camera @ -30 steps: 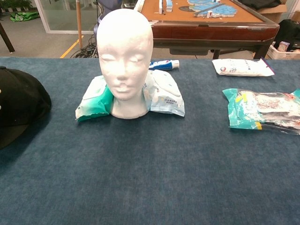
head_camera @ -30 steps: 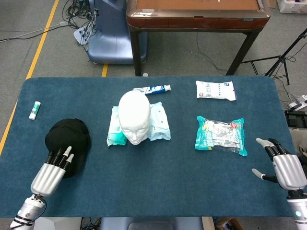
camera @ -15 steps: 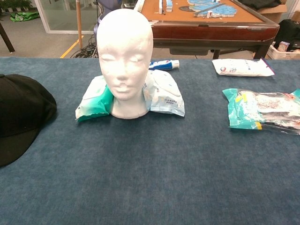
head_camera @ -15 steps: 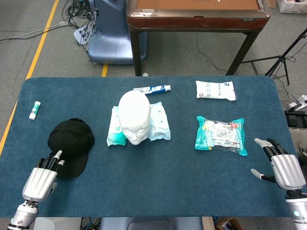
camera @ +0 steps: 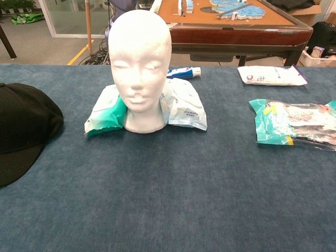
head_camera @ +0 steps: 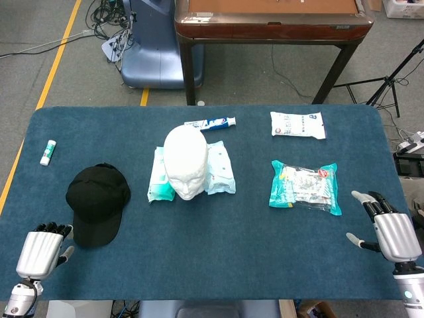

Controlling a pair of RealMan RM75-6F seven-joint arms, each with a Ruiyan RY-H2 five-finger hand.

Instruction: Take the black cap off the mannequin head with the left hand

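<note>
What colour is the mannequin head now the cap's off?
Plain white mannequin head; clearest in the chest view.

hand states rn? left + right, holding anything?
Left hand: holds nothing, clear of the black cap; fingers look curled, open or shut unclear.
Right hand: open, fingers spread, holds nothing.

toothpaste tube (head_camera: 211, 123): blue and white print is showing, but no word is coming through clearly.
white packet (head_camera: 298, 124): a small red mark and dark print are showing, too small to read.
teal bag (head_camera: 305, 187): coloured print is showing under glare, nothing legible.
wipes packs (camera: 181, 104): faint lettering is showing on the pack beside the foam head, too blurred to read.
readable text overall: none is standing out in either view.
</note>
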